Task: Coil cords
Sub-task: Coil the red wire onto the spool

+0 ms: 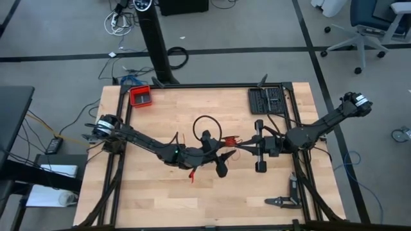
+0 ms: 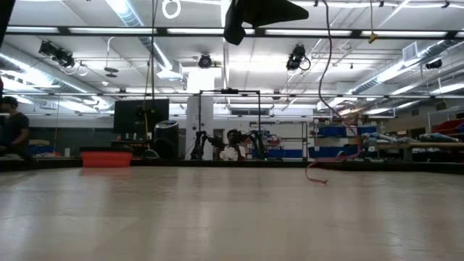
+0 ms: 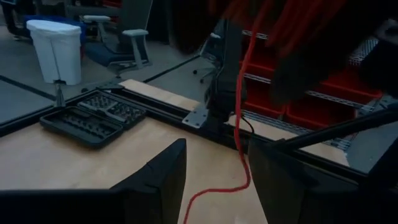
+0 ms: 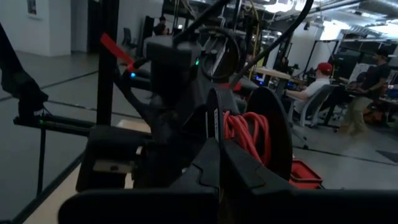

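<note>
Right gripper (image 4: 217, 155) blocking red cord (image 4: 245, 134)

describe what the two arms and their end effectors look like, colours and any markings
Both arms are dark, nearly black, built of slim jointed segments. The left arm has a silvery fitting at its base and a small green light near its wrist. The right arm carries a pale band at its base. The left end effector has two flat, dark, angular fingers; the right end effector has similar black fingers.

My bench was a pale wooden table (image 1: 160, 199) in a black frame; a small red tray (image 1: 140, 96) sat at its far left corner; a black bit case (image 1: 267, 100) lay at the far right; a black clamp-like tool (image 1: 284, 200) rested near the right front edge.
</note>
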